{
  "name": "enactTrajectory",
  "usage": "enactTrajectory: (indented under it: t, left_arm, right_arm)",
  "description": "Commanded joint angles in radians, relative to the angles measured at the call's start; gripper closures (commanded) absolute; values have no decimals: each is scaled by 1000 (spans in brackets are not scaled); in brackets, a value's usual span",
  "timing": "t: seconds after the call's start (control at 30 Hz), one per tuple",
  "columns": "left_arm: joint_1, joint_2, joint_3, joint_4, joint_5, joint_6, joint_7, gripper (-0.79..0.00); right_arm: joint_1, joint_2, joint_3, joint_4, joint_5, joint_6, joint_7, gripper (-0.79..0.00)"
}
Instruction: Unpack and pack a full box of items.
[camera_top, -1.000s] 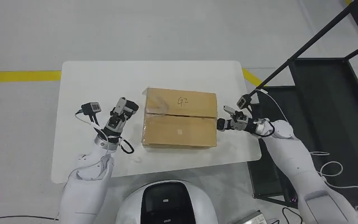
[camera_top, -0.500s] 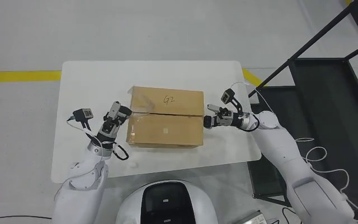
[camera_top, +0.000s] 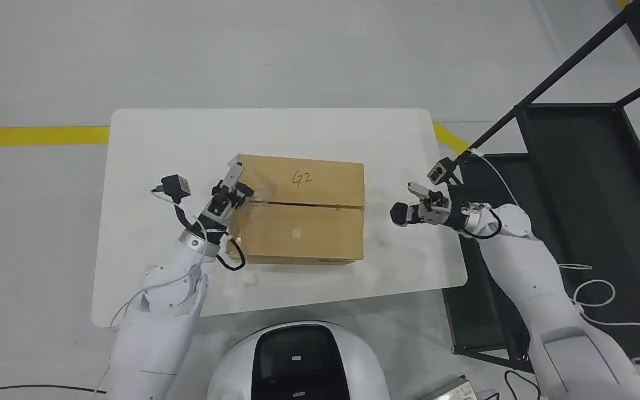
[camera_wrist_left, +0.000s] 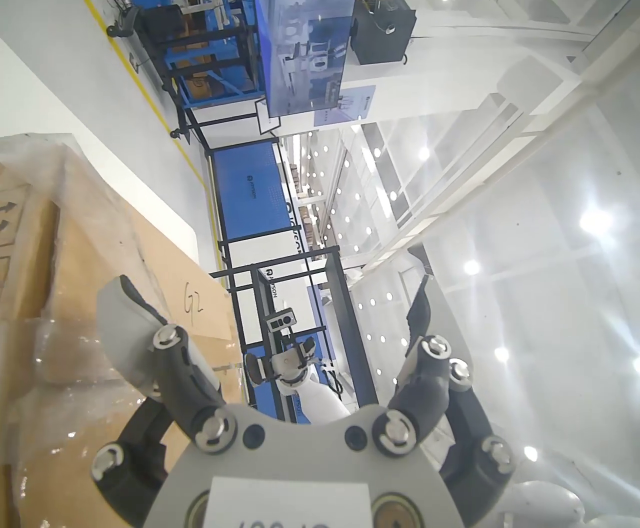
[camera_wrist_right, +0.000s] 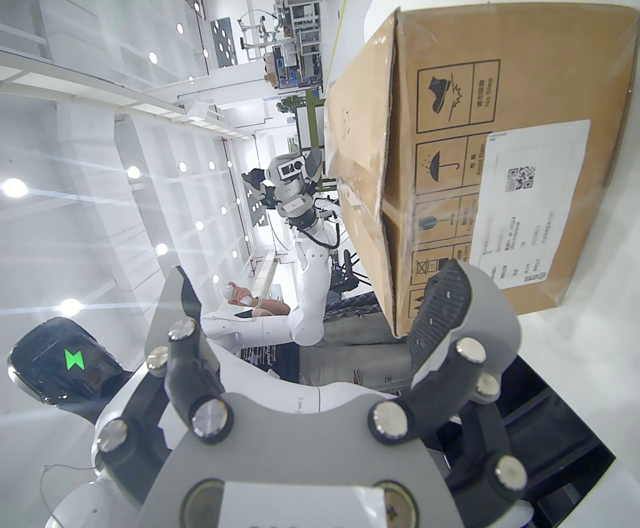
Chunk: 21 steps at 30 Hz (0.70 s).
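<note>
On the white table (camera_top: 150, 150), near its middle and with its long side running across from one arm to the other, you have the cardboard box (camera_top: 300, 210). It is shut, both top flaps down and meeting along the centre line.

Your left claw (camera_top: 231, 186) sits at the box's left end, up at the top edge. Its jaws are spread wide and hold nothing, and one finger lies against the box's upper surface. Your right claw (camera_top: 407, 201) is likewise spread and empty. It faces the labelled right end, near it but not touching.

Clear tape (camera_wrist_left: 60, 345) runs along the flap seam and folds down over the ends, wrinkled where it turns the corner.

Treat the box as heavy, since it is said to be full. The walls look stiff, but the taped patches are probably slick. To shift it, press on the two short ends, low on bare cardboard. To open it, work at the tape where the seam meets an end.
</note>
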Motion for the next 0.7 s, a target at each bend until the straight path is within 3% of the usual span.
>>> enactTrajectory:
  t: [0.0, 0.33, 0.67]
  left_arm:
    - [-11, -2, 9, 15, 8, 4, 14, -785]
    - [-73, -12, 58, 82, 46, 47, 69, -785]
    - [-75, -11, 62, 69, 54, 76, 54, -785]
  right_arm:
    - [-19, 5, 15, -24, -3, 8, -8, -785]
    - [-65, 16, 53, -87, -32, 31, -44, -785]
    - [-77, 14, 54, -100, -42, 35, -55, -785]
